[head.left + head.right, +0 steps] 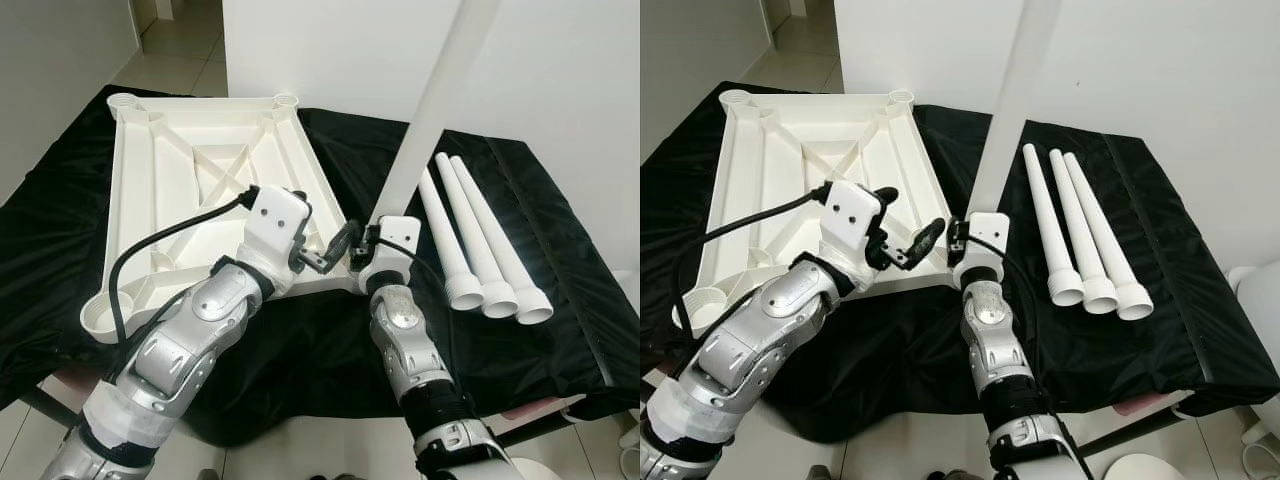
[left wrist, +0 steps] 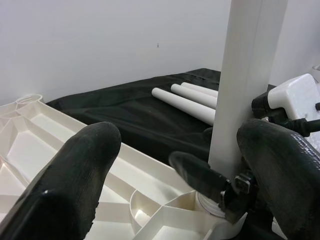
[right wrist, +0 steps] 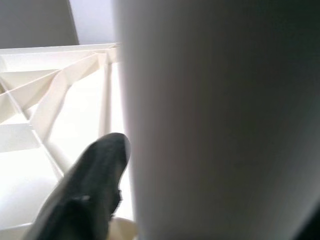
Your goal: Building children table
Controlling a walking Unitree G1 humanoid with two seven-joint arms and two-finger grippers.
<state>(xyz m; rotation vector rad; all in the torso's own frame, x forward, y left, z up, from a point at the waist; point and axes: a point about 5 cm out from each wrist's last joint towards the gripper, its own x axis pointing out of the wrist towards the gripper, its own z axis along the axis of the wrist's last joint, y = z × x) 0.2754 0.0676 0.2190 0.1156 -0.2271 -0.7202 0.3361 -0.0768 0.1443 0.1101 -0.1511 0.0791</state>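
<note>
The right gripper (image 1: 362,250) clamped the upright leg (image 1: 420,140), its long axis vertical, foot seated in the upturned table's (image 1: 200,170) five-o'clock corner socket. The left gripper (image 1: 330,252), fingers apart, hovered at the leg's nine o'clock. Three spare legs (image 1: 480,240) lay at three o'clock.

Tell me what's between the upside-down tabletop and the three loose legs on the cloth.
The upright leg, gripped by the right hand, plus bare black cloth; left eye view.

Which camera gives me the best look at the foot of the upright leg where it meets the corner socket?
The left wrist view: the upright leg enters the corner socket of the tabletop there. In the eye views the right end effector covers that joint. The right wrist view gives only a blurred surface of the leg, beside the tabletop's ribs and a gripper finger.
</note>
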